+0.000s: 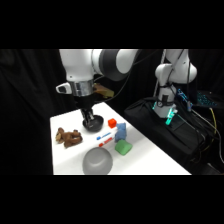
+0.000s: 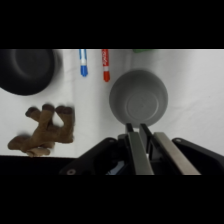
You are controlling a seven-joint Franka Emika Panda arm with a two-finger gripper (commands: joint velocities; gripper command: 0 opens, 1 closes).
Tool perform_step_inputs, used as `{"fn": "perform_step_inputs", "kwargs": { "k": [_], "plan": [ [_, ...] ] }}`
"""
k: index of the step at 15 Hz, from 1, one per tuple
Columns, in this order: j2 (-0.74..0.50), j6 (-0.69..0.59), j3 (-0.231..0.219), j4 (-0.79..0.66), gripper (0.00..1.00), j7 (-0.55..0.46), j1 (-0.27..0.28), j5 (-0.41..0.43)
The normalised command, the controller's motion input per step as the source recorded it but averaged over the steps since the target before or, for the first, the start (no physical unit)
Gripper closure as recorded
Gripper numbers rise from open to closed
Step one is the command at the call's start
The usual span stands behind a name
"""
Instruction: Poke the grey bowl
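Hovering over the table [image 1: 150,150], the gripper [image 2: 141,131] has its fingers nearly closed, holding nothing. Just ahead lies the grey bowl [image 2: 139,97]; beyond it two markers [image 2: 94,62], left a brown toy [image 2: 46,130] and black bowl [image 2: 26,70].

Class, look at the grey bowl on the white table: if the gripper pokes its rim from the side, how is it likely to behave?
The grey bowl looks rigid, so it should probably slide rather than dent. It sits upright and looks wide and shallow, so tipping seems unlikely. The bare table beside it looks smooth, so even a light poke may shift it.
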Motion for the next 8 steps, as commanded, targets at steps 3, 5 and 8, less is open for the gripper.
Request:
{"fn": "perform_step_inputs", "kwargs": {
  "k": [3,5,8],
  "plan": [
    [0.2,0.13,0.025,0.19,0.99,-0.03,0.036,0.074],
    [0.18,0.26,0.022,0.07,1.0,-0.06,0.032,0.066],
    [0.2,0.31,0.028,0.03,1.0,-0.09,0.024,0.083]
  ]
}}
